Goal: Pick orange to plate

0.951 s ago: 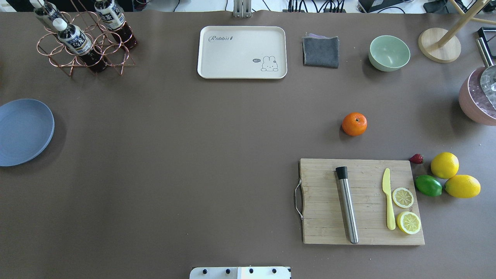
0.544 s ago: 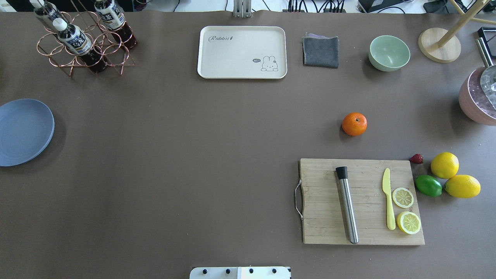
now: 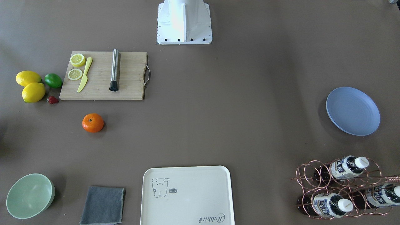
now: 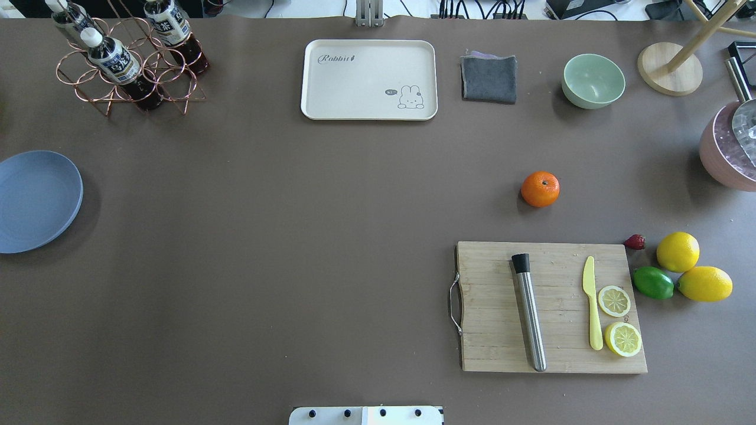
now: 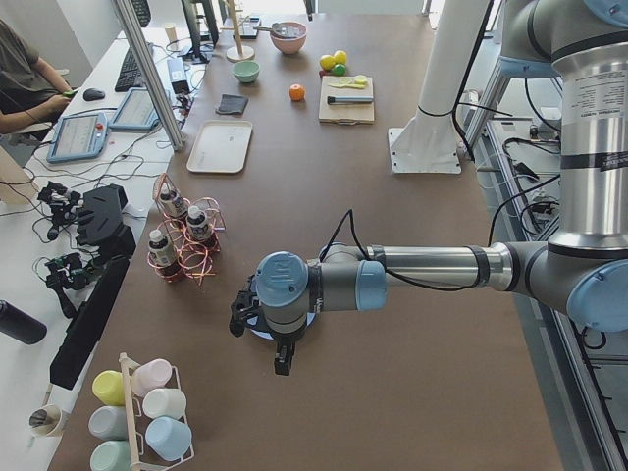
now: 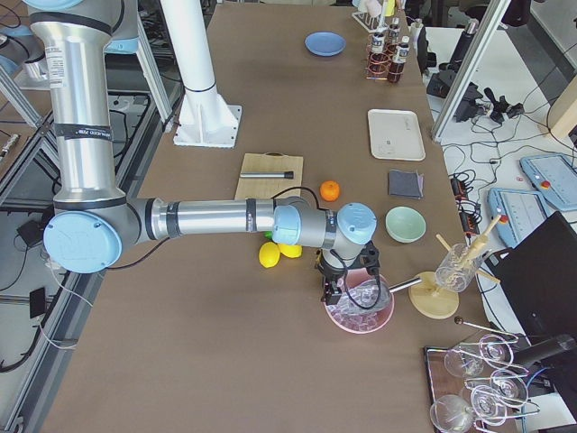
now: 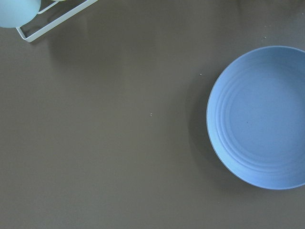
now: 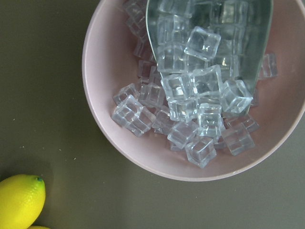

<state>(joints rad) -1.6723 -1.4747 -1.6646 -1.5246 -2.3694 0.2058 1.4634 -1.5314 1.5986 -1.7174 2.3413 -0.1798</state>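
Seen from overhead, the orange (image 4: 540,189) is set on the brown table (image 4: 295,236) at twelve o'clock from the cutting board (image 4: 490,330). The blue plate (image 4: 35,200) is placed well apart, at the table's nine o'clock edge, near the left gripper (image 5: 282,365). The right gripper (image 6: 332,290) is held over a pink ice bowl (image 8: 109,71). Both grippers' fingers are spread wide open.

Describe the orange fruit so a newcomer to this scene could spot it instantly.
Start at the rectangular bamboo cutting board on the robot's right. Just beyond its far edge, standing alone, sits the small round bright-orange fruit. The yellow lemons and green lime cluster beside the board; only this one is orange.
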